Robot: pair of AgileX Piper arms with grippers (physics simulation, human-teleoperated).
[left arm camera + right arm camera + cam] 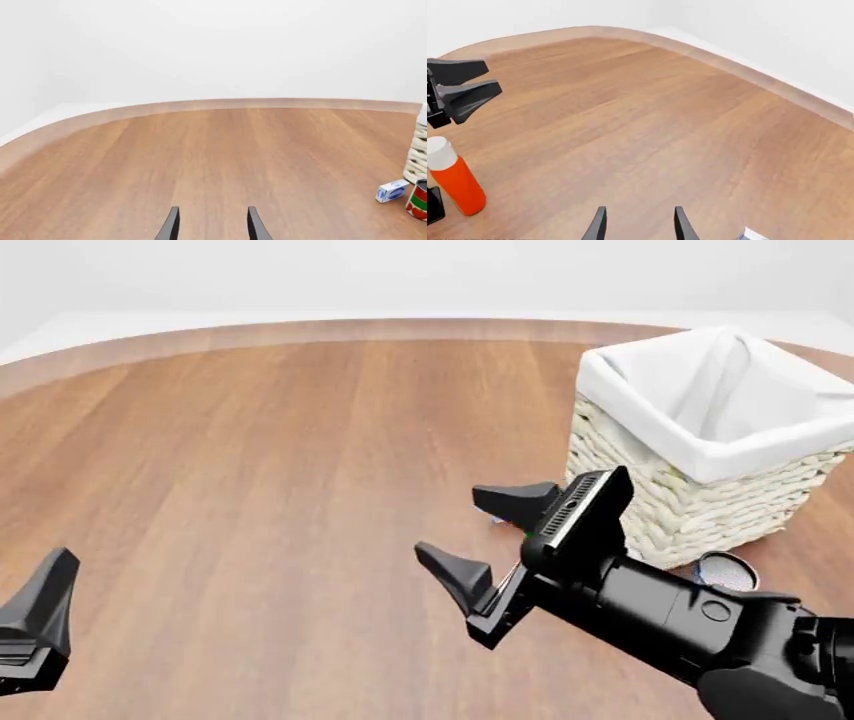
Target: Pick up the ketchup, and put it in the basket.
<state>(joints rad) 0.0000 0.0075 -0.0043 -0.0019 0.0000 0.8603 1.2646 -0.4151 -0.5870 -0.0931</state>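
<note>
The right gripper is hanging with jaws apart, grasping nothing, near the basket by the table's right edge. The left gripper is likewise hanging released. The ketchup is standing upright beside the left gripper; its table position cannot be told.

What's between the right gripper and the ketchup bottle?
Nothing: in the right wrist view, only bare table separates the right gripper from the ketchup.
</note>
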